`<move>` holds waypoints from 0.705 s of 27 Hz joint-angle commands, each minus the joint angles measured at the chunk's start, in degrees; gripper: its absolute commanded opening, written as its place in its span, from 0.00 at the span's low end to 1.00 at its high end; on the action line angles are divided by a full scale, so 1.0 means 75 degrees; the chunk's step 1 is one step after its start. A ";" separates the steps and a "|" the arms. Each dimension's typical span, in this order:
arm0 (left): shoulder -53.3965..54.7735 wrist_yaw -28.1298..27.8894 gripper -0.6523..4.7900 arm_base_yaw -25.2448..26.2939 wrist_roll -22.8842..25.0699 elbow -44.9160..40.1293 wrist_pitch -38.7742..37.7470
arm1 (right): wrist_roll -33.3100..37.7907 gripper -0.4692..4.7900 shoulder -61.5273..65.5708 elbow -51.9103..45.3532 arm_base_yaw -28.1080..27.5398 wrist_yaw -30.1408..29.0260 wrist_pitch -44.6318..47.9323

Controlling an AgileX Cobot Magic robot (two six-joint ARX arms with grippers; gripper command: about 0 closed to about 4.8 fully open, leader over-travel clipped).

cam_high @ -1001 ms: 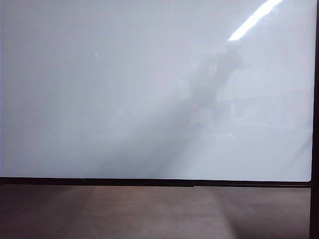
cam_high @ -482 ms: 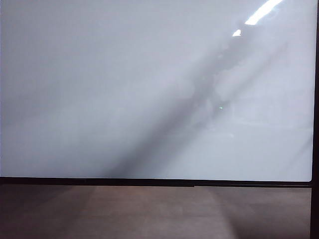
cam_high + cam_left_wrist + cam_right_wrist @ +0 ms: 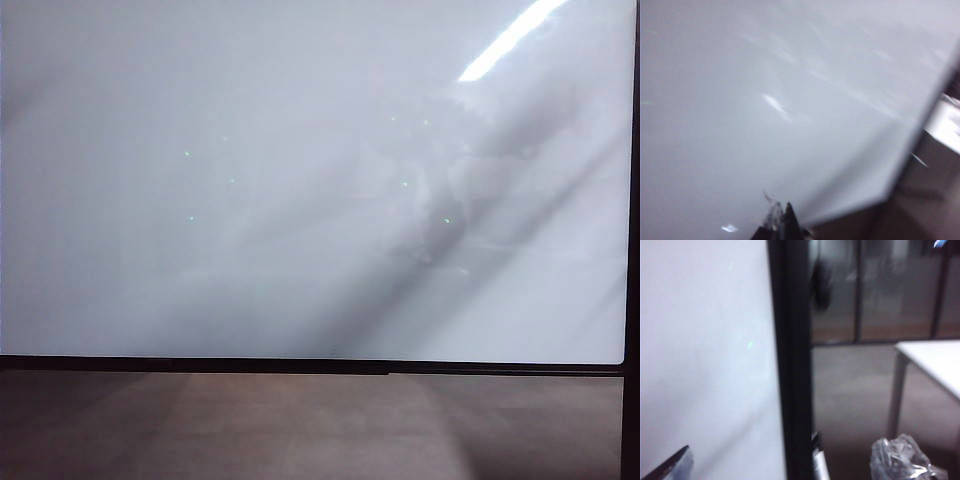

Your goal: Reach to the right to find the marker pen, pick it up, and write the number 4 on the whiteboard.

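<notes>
A very large glossy white whiteboard (image 3: 200, 290) with a thin black frame fills the exterior view above a strip of brown surface (image 3: 300, 430). It carries no ink stroke, only tiny green light specks (image 3: 187, 154), faint grey reflections and, towards the right, a bright diagonal lamp glare (image 3: 510, 38); neither arm shows there directly. In the left wrist view the left gripper (image 3: 782, 227) hangs over the board near its framed edge, just a dark blurred tip showing, so I cannot tell whether its jaws are apart or together. In the right wrist view the right gripper (image 3: 672, 465) shows one grey finger over the board's right margin, too little to tell its state. Just past the frame lies a slim pale object with a dark end, probably the marker pen (image 3: 819, 465), and further out a crumpled clear plastic bag (image 3: 900, 460) and a white table (image 3: 935, 357). The risk, as I judge it, is that the pen sits tight against the frame: a descending finger could strike the frame or nudge the pen away, and the glare and blur could mislead the aim.
</notes>
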 commanded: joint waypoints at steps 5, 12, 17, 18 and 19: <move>0.1614 -0.0064 0.11 -0.1664 0.1722 0.0003 0.0641 | -0.0393 1.00 0.1510 0.0015 0.0000 -0.0064 0.0982; 0.3214 -0.0009 0.11 -0.2049 0.1827 0.0003 0.1268 | -0.1186 1.00 0.3640 0.0023 -0.0117 -0.0108 0.3045; 0.3520 -0.0032 0.11 -0.2028 0.1842 0.0003 0.1929 | -0.1361 0.94 0.4759 0.0224 -0.0297 -0.0525 0.3695; 0.3520 -0.0035 0.11 -0.2028 0.1909 0.0003 0.2005 | -0.1358 0.92 0.5010 0.0391 -0.0385 -0.0697 0.3745; 0.3538 -0.0035 0.11 -0.2028 0.1958 0.0003 0.2075 | -0.1358 0.92 0.5196 0.0530 -0.0379 -0.0854 0.3829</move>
